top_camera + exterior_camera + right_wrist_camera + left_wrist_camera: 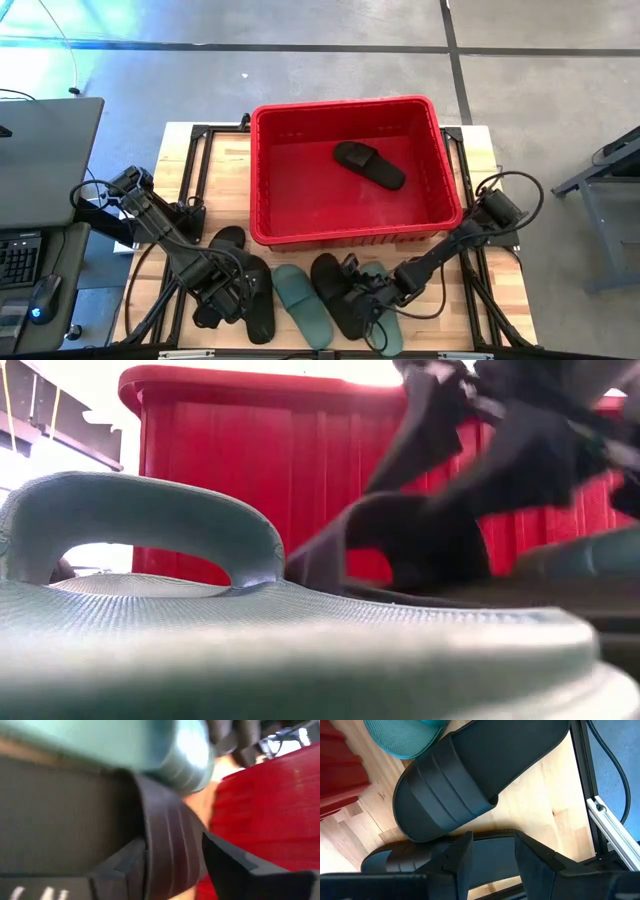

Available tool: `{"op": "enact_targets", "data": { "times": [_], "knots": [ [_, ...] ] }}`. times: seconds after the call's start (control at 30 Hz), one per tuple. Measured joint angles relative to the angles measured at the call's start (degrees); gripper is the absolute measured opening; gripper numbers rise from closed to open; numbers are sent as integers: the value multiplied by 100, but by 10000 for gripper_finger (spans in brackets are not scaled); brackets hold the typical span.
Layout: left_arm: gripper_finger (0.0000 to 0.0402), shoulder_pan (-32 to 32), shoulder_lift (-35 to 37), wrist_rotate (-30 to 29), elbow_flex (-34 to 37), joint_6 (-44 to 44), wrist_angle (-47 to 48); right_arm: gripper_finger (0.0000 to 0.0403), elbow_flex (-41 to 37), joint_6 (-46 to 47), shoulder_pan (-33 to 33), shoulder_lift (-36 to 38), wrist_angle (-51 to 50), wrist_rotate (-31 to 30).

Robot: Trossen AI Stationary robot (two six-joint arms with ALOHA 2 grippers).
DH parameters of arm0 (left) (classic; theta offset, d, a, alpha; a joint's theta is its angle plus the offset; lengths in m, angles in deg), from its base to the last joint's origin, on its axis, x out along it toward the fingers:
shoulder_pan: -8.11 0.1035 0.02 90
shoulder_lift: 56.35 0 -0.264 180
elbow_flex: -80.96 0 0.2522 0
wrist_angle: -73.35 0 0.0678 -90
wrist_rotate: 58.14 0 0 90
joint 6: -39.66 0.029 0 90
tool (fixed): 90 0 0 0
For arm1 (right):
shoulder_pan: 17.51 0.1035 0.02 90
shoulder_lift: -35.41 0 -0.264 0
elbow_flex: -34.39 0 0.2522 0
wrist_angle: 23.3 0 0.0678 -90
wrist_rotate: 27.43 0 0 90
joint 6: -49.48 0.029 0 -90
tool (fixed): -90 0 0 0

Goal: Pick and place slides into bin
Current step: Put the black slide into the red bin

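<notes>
The red bin stands at the table's far middle with one black slide lying in it. In front of it lie three black and two teal slides. My left gripper is open over a black slide at the near left, with another black slide lying flat just ahead. My right gripper is shut on a black slide that lies between a teal slide and a second teal slide. My left gripper has a flat dark part of the black slide beneath its two fingers, coming from above and slanting down. Which part this is I cannot tell. The slide lies on the table. My right gripper pinches the black slide's ribbed strap between its two fingers, which lie across the strap. The fingers come from above, slanting down from the table's right side. In the low view the strap arches below the gripper; whether the sole is off the table is hidden.
The bin's near wall rises just beyond the slides. Black frame rails run along the table's left and right sides. A desk with a keyboard and mouse stands left of the table.
</notes>
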State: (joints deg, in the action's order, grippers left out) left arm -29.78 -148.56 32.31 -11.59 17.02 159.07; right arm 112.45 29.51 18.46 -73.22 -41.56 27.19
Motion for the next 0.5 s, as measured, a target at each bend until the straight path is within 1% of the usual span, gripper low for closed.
{"op": "enact_targets", "data": {
  "times": [0.13, 0.2, 0.3, 0.33, 0.43, 0.5],
  "knots": [
    [129, 0, 2, 0, 0, 5, -2, 121, 366, 300, 21, 10, -97, -31],
    [129, 0, 4, 0, 0, 5, -2, 84, 590, 306, 43, 12, -236, 63],
    [129, 0, 4, 0, 0, 5, -3, 19, 998, 324, 48, 12, -890, 206],
    [129, 0, 4, 0, 0, 5, -6, 11, 1174, 324, 46, 12, -1163, 238],
    [129, 0, 4, -2, 0, 6, -13, 19, 1648, 346, 43, 25, -1932, 405],
    [129, 0, 4, -3, 0, 25, -14, 13, 1902, 316, 59, 26, -2588, 392]
  ]
}}
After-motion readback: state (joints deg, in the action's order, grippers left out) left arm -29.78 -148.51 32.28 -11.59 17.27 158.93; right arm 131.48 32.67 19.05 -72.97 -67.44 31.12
